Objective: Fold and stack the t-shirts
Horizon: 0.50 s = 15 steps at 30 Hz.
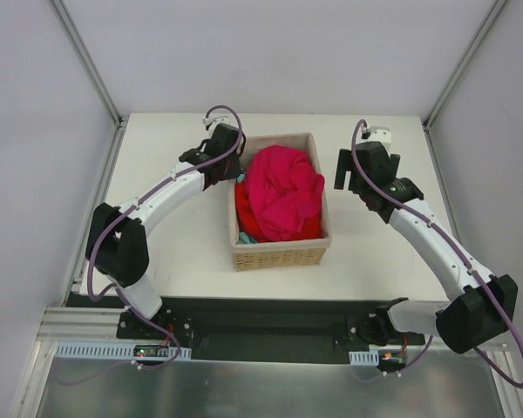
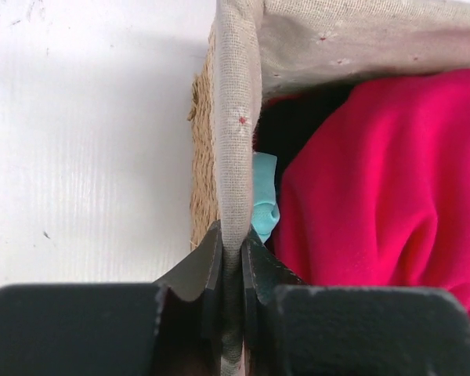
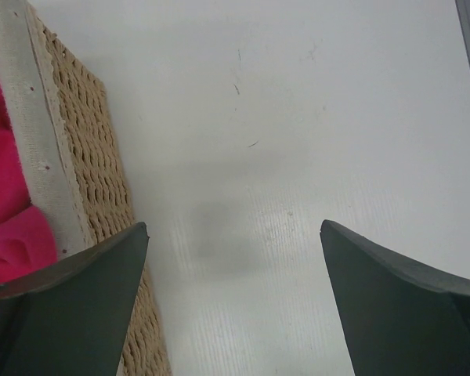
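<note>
The t-shirts lie bunched in a woven wicker basket (image 1: 279, 257). A large crimson-pink one (image 1: 283, 192) is on top, with a brighter red one (image 1: 242, 209) and a bit of teal (image 1: 246, 237) under it at the left. My left gripper (image 1: 233, 170) is shut on the basket's cloth-lined left rim (image 2: 236, 117), one finger outside and one inside (image 2: 231, 239). The pink shirt (image 2: 384, 180) and teal cloth (image 2: 264, 200) lie just inside that rim. My right gripper (image 1: 356, 178) is open and empty (image 3: 235, 227) over bare table, just right of the basket's right wall (image 3: 86, 157).
The white table (image 1: 174, 252) carries only the basket, near its middle. Grey enclosure walls and metal frame posts (image 1: 87, 61) stand at the back and sides. The arm bases sit at the near edge.
</note>
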Tool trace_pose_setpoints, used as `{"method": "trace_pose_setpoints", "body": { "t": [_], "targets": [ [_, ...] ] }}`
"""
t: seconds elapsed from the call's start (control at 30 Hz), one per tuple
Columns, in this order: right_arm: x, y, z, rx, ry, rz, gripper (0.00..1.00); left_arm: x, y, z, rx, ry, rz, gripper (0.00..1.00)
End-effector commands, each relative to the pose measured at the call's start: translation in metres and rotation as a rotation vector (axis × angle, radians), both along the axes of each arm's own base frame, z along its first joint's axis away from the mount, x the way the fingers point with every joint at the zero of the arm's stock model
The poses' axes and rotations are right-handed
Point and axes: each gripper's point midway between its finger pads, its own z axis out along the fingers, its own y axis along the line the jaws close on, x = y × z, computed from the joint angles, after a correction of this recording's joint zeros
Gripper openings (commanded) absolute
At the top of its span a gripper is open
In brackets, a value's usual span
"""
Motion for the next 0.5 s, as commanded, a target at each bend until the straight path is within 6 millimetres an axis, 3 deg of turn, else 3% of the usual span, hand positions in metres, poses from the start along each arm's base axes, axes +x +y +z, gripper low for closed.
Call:
{"method": "trace_pose_setpoints", "body": {
  "t": [0.0, 0.07, 0.1, 0.2, 0.23, 0.33, 0.47],
  "targets": [
    [0.003, 0.007, 0.009, 0.021, -0.007, -0.004, 0.96, -0.005, 0.05, 0.013, 0.113, 0.016, 0.069, 0.0],
    [0.004, 0.007, 0.009, 0.023, -0.006, -0.006, 0.96, -0.004, 0.067, 0.02, 0.102, 0.009, 0.094, 0.0],
    [0.003, 0.009, 0.009, 0.023, -0.005, -0.001, 0.96, 0.001, 0.09, 0.023, 0.113, 0.006, 0.139, 0.0],
    [0.002, 0.009, 0.01, 0.021, -0.009, -0.001, 0.96, 0.006, 0.131, 0.032, 0.142, -0.009, 0.206, 0.0],
    [0.002, 0.009, 0.01, 0.02, -0.011, -0.001, 0.96, 0.01, 0.156, 0.034, 0.143, -0.004, 0.259, 0.0],
    [0.002, 0.009, 0.009, 0.011, -0.015, -0.002, 0.96, 0.02, 0.194, 0.036, 0.165, 0.004, 0.31, 0.0],
    [0.005, 0.011, 0.012, 0.013, -0.026, 0.004, 0.96, 0.041, 0.218, 0.041, 0.233, 0.001, 0.306, 0.0]
  ]
}}
